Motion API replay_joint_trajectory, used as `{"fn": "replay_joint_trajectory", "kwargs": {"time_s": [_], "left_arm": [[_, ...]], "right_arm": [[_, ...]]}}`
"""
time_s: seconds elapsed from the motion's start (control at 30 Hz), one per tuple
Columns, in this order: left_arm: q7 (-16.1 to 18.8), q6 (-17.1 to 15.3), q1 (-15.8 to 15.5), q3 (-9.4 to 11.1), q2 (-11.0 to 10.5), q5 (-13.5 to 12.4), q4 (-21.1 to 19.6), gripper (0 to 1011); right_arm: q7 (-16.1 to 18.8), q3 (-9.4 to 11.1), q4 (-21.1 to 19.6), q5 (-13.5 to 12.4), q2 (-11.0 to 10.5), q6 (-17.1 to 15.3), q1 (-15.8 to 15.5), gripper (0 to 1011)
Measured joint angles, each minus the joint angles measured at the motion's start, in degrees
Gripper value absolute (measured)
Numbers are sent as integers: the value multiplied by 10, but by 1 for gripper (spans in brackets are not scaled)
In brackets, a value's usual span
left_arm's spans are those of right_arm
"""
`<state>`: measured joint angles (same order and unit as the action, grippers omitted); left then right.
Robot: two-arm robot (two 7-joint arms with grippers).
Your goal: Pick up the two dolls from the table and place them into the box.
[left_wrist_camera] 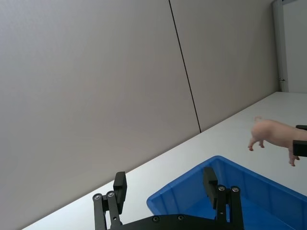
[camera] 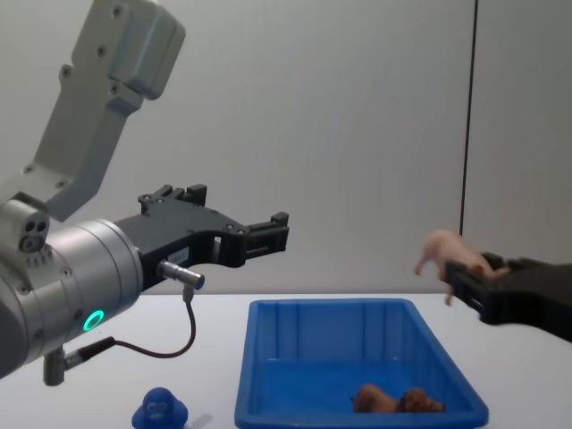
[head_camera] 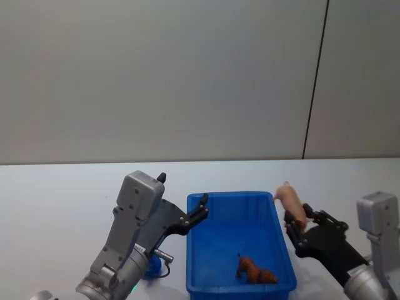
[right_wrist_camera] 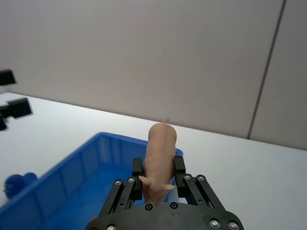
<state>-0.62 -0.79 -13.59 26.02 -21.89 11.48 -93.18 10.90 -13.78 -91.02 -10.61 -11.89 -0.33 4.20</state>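
My right gripper (head_camera: 296, 220) is shut on a pale pink pig doll (head_camera: 290, 199), holding it in the air just outside the right rim of the blue box (head_camera: 231, 195). The right wrist view shows the pig (right_wrist_camera: 160, 153) upright between the fingers (right_wrist_camera: 179, 168), with the box (right_wrist_camera: 67, 167) below it. A brown animal doll (head_camera: 255, 271) lies inside the box near its front wall. My left gripper (head_camera: 182, 190) hangs open with nothing in it above the box's left edge. A small rounded blue figure (camera: 161, 411) sits on the table under the left arm.
The white table runs back to a plain grey wall with one dark vertical seam. Bare tabletop lies behind the box and to both sides. The left arm's cable (camera: 170, 344) hangs just above the blue figure.
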Motion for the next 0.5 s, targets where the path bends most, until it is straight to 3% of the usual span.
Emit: {"fn": "replay_joint_trajectory", "kwargs": {"time_s": [0.3,0.5], "left_arm": [[0,0,0,0,0,0,0,1001],[0,0,0,0,0,0,0,1001]], "right_arm": [[41,-11,26,-3,20,1,29,390],[51,-18,54,1,33,-3,47,580]]}}
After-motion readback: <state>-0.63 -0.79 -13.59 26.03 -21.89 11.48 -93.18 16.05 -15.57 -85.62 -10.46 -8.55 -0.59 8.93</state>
